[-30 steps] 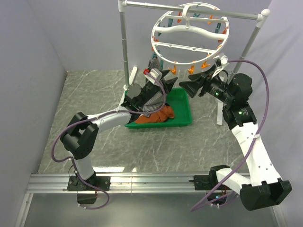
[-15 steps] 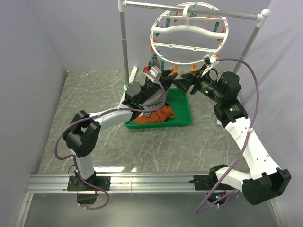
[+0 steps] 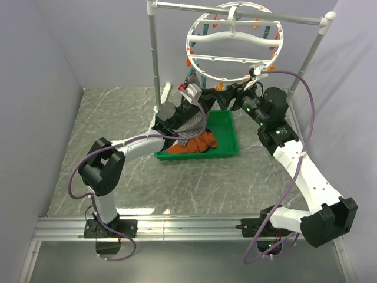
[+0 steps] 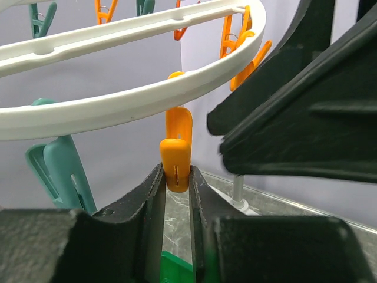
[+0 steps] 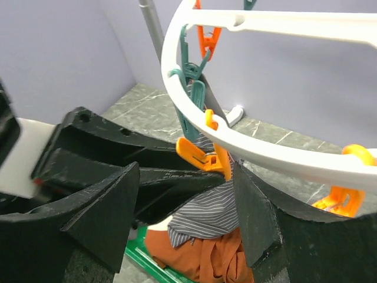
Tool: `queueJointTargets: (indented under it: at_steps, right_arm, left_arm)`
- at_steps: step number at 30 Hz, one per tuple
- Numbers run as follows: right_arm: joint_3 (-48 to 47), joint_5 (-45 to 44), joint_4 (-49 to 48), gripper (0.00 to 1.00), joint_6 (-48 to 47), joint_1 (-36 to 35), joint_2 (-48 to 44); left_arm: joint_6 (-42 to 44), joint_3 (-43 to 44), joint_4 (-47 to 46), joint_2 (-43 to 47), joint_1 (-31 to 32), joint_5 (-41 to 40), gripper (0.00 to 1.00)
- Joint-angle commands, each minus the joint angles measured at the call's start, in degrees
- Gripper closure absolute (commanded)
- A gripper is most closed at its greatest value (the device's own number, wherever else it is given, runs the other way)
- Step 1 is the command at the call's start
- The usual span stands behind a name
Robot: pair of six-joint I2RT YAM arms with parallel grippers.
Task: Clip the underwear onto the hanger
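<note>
The white ring hanger (image 3: pixel 227 78) hangs from the rack with orange and teal clothespins round its rim. My left gripper (image 3: pixel 205 94) is raised to the ring's lower rim and is shut on an orange clothespin, with the grey striped underwear (image 3: pixel 189 122) hanging below it over the tray. In the left wrist view its near-closed jaws (image 4: pixel 177 172) meet an orange clothespin (image 4: pixel 177 158) under the rim (image 4: pixel 118 109). My right gripper (image 3: pixel 222 97) is open. In the right wrist view its jaws (image 5: pixel 182 218) stand either side of that orange clothespin (image 5: pixel 203 156), with the underwear (image 5: pixel 215 212) just below.
A green tray (image 3: pixel 228 127) on the marble table holds an orange-rust garment (image 3: pixel 199 144), seen also in the right wrist view (image 5: pixel 206 259). The white-and-grey tube rack (image 3: pixel 155 53) stands behind, with posts at left and right. Purple walls enclose both sides.
My right gripper has moved left, from beside the tray to the clothespin at my left gripper's tips. My left gripper has barely shifted but has closed on the clothespin.
</note>
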State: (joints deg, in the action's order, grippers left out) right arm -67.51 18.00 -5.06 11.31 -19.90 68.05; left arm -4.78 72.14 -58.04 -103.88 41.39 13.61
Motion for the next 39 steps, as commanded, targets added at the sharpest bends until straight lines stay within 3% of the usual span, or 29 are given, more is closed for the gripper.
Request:
queueJointTargets:
  at_steps: [1, 15, 18, 22, 29, 39]
  right_arm:
    - [-2.19, -2.27, -3.82, 0.29, -1.55, -1.02, 0.85]
    - [-4.12, -8.42, -3.91, 0.40, -3.23, -2.69, 3.66]
    - [-4.91, -9.29, -3.20, 0.48, -3.66, -2.95, 4.37]
    - [-5.88, -10.00, -2.15, 0.68, -3.75, -3.04, 4.72]
    - [-7.11, -8.51, -0.57, 0.99, -2.43, -3.04, 4.28]
    - [-6.06, -7.10, -0.21, 1.00, -1.12, -2.95, 2.88]
  left_arm:
    - [-0.41, 0.11, -2.61, 2.19, 0.10, 1.69, 0.87]
    - [1.87, -1.30, -1.64, 3.33, 0.89, 2.30, 0.89]
    - [2.23, -1.04, -0.94, 3.24, 1.15, 2.30, 0.87]
    - [2.49, -0.86, -0.23, 3.41, 1.15, 2.39, 0.82]
    - [4.16, -3.93, 1.96, 6.22, 0.89, 3.36, 0.57]
    - [6.62, -8.16, 6.71, 11.24, -0.08, 3.10, 0.50]
